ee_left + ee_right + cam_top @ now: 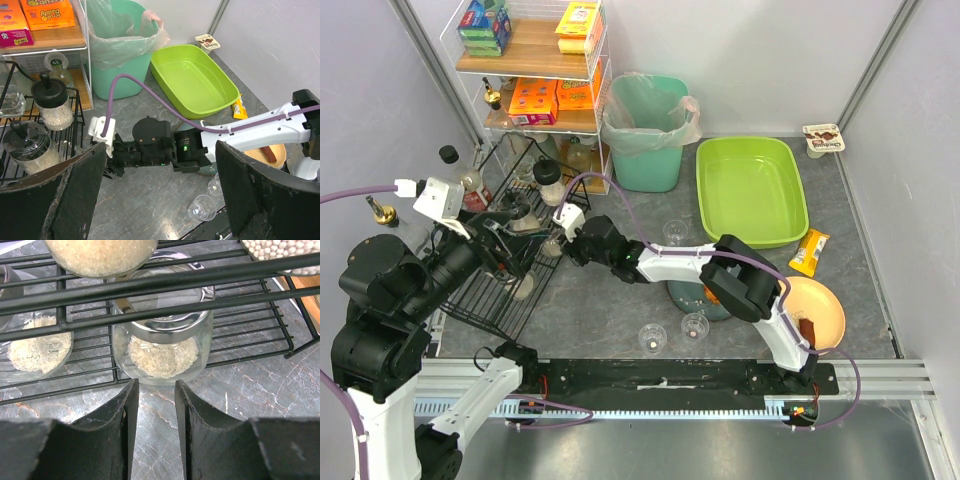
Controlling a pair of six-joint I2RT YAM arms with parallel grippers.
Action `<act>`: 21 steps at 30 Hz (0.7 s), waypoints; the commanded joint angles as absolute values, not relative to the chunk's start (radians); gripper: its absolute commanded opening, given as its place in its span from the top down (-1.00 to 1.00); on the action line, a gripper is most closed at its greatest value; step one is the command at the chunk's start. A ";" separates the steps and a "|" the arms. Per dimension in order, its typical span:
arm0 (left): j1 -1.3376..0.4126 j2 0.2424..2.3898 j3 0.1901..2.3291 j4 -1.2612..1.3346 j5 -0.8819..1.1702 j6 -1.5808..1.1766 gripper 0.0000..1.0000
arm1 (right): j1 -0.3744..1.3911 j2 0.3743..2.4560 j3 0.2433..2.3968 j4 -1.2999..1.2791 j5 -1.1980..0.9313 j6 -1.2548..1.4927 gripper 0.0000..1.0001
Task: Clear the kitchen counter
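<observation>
Seen from overhead, my right arm lay stretched leftward over the dark, stone-patterned counter (620, 310). Its tool (554, 243) was low at the near side of the black wire rack (495, 305), but that view did not show how the fingers stood.

The right wrist camera did. The two fingers (122, 420) stood close together with a slim strip of bare counter between them, pinching nothing. Just past their tips, a glass jar of pale grains (160, 345) sat on the rack's lower grid. I could not tell whether the tips touched it.

My left tool (161, 150) was spread wide and empty above the right arm's wrist, which only its own camera made plain. That camera also showed a black-lidded jar of white beads (52, 107) in the rack.

The overhead view laid out the wider counter. A lime-green tub (750, 190) sat at the far right, with a teal bin (645, 150) lined with a bag beside it. A snack bar (810, 252) lay near the tub, an orange bowl (830, 305) sat by the right arm's base, and a small clear glass (652, 337) stood near the front edge.
</observation>
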State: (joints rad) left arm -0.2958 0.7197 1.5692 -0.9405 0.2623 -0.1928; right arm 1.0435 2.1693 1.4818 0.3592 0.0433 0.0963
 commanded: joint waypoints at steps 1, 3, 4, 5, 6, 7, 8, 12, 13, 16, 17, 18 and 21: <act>-0.293 0.724 1.568 -0.916 0.259 -0.172 -0.89 | 1.042 2.203 1.555 0.353 0.049 0.078 0.17; -0.293 0.727 1.568 -0.914 0.259 -0.172 -0.89 | 1.040 2.217 1.572 0.347 0.049 0.077 0.17; -0.293 0.727 1.568 -0.916 0.259 -0.172 -0.89 | 1.040 2.227 1.581 0.344 0.051 0.078 0.17; -0.293 0.727 1.568 -0.914 0.259 -0.173 -0.89 | 1.039 2.236 1.589 0.342 0.051 0.080 0.17; -0.291 0.727 1.568 -0.916 0.262 -0.173 -0.89 | 1.039 2.246 1.600 0.342 0.048 0.083 0.17; -0.291 0.727 1.568 -0.914 0.262 -0.173 -0.89 | 1.037 2.255 1.609 0.341 0.048 0.086 0.17; -0.293 0.726 1.568 -0.916 0.261 -0.173 -0.89 | 1.037 2.263 1.620 0.339 0.046 0.089 0.17; -0.291 0.727 1.572 -0.916 0.258 -0.173 -0.89 | 1.037 2.287 1.649 0.345 0.045 0.100 0.17; -0.293 0.726 1.571 -0.917 0.258 -0.173 -0.89 | 1.037 2.292 1.657 0.344 0.046 0.103 0.17; -0.293 0.724 1.572 -0.917 0.259 -0.173 -0.89 | 1.037 2.293 1.660 0.336 0.051 0.104 0.17; -0.291 0.723 1.572 -0.916 0.259 -0.173 -0.89 | 1.037 2.286 1.648 0.337 0.051 0.104 0.16; -0.293 0.721 1.572 -0.917 0.259 -0.173 -0.89 | 1.037 2.273 1.632 0.339 0.051 0.106 0.13; -0.295 0.719 1.571 -0.917 0.264 -0.178 -0.89 | 1.037 2.205 1.554 0.341 0.055 0.120 -0.01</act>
